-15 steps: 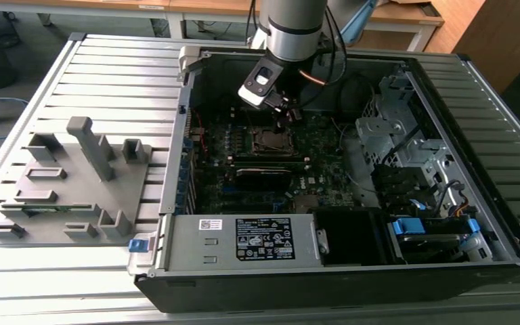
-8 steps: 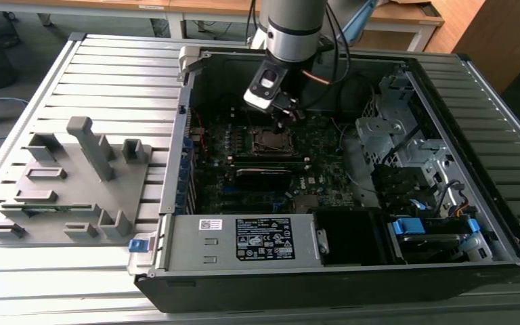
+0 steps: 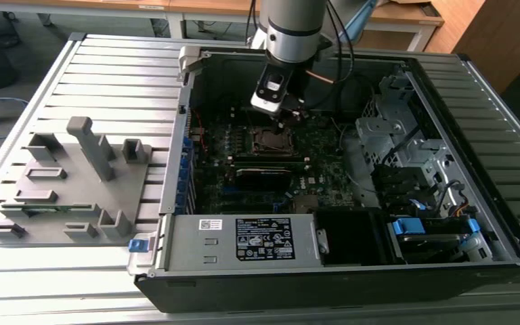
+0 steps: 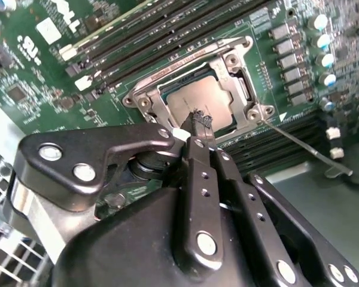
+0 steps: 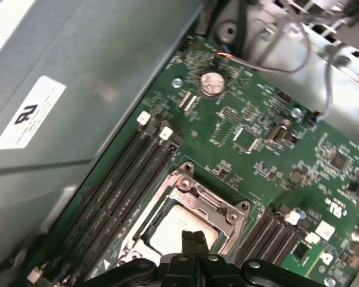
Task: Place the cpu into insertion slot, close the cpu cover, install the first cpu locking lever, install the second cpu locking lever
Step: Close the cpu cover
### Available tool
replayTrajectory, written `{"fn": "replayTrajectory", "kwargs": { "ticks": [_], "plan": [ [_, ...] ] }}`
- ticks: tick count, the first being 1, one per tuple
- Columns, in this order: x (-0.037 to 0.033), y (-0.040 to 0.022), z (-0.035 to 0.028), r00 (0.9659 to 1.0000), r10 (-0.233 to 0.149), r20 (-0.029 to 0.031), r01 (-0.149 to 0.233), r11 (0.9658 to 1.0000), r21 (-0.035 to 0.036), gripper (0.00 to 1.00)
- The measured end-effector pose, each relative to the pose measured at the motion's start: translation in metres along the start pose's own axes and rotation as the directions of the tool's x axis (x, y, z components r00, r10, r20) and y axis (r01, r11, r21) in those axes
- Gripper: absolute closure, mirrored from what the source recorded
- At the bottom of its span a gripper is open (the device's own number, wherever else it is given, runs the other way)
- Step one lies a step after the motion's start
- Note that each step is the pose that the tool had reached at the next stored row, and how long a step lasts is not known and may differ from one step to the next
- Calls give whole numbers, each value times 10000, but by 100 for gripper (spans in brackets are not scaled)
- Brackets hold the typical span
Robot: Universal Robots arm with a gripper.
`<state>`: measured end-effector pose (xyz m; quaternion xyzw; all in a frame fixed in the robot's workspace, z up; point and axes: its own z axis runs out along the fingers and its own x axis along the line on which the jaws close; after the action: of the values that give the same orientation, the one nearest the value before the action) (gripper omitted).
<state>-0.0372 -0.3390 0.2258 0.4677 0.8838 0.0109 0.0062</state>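
pretty sure the small flat grey-topped square cpu is seated in the silver-rimmed square insertion slot mid green circuit board with the thin silver frame cpu cover looking down, and my black gripper hovers just above, clenched on nothing, so I reckon that loose thin wire locking lever wants pressing down and hooking

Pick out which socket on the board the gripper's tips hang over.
The square insertion slot, framed by the silver cpu cover around the grey cpu; the long black memory slots flank it, clear of the gripper.

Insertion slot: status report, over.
End effector shut, tips just above cpu. Chip seated, cpu cover down over it. One lever sticks out sideways, looks unlatched.
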Motion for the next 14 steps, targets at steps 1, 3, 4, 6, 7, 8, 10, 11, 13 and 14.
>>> {"fn": "replayTrajectory", "kwargs": {
  "ticks": [1, 3, 4, 6, 7, 8, 10, 11, 13, 14],
  "plan": [
    [0, 0, 1, 9998, -181, -4, 181, 9998, 1, 89],
    [0, 0, 4, 9986, -532, -13, 532, 9986, 0, 89],
    [0, 0, 5, 9975, -703, -17, 703, 9975, 0, 89],
    [0, 0, 6, 9958, -919, -21, 919, 9958, 0, 89],
    [0, 0, 6, 9957, -923, -22, 923, 9957, 0, 89],
    [0, 0, 6, 9957, -924, -22, 924, 9957, 0, 89],
    [0, 0, 6, 9957, -926, -23, 926, 9957, -1, 89],
    [0, 0, 6, 9957, -926, -22, 926, 9957, -1, 89],
    [0, 0, 6, 9953, -971, -23, 971, 9953, -1, 89],
    [0, 0, 7, 9942, -1072, -26, 1072, 9942, -1, 89]
  ]
}}
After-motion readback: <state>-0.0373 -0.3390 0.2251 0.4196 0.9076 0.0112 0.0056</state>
